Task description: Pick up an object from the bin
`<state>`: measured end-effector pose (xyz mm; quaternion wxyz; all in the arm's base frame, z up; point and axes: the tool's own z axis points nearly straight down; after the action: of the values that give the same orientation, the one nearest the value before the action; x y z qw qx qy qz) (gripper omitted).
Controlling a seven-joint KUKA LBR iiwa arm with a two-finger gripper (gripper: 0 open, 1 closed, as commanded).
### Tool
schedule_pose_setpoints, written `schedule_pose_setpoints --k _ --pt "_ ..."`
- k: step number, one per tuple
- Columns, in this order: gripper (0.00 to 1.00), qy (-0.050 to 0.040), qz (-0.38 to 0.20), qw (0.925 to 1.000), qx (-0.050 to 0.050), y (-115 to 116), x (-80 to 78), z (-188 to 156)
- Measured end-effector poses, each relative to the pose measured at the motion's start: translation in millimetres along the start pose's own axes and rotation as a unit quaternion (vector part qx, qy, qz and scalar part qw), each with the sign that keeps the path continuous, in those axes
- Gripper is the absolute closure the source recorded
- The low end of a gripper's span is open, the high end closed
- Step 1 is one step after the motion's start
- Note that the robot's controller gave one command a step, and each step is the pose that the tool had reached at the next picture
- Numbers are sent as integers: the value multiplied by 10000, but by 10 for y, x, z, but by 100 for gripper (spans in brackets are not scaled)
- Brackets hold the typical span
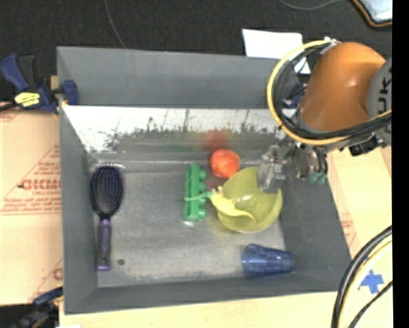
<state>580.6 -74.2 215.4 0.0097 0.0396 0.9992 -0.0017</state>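
grey bin (156, 80) holds yellow bowl (249, 209), orange ball (224, 162), green toy (194, 193), blue cup (266, 260), purple hairbrush (106, 195); gripper (276, 173) over bowl's rim, grip unclear.

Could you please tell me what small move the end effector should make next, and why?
Probably a short descent onto the rim of the yellow-green bowl: the end effector sits over that bowl's upper right edge, while the orange ball and green block lie further left. Whether it already touches the rim I cannot tell.

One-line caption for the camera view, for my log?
End effector by the right rim of a yellow bowl; orange ball, green block, blue cup, purple hairbrush share the bin.
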Motion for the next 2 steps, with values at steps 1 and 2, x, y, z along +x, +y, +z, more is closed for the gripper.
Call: schedule_pose_setpoints --k 1,2 --pt "100 0 -1 10000 0 0 0 0" --pt "100 -61 -546 9985 31 -758 -336 -544"
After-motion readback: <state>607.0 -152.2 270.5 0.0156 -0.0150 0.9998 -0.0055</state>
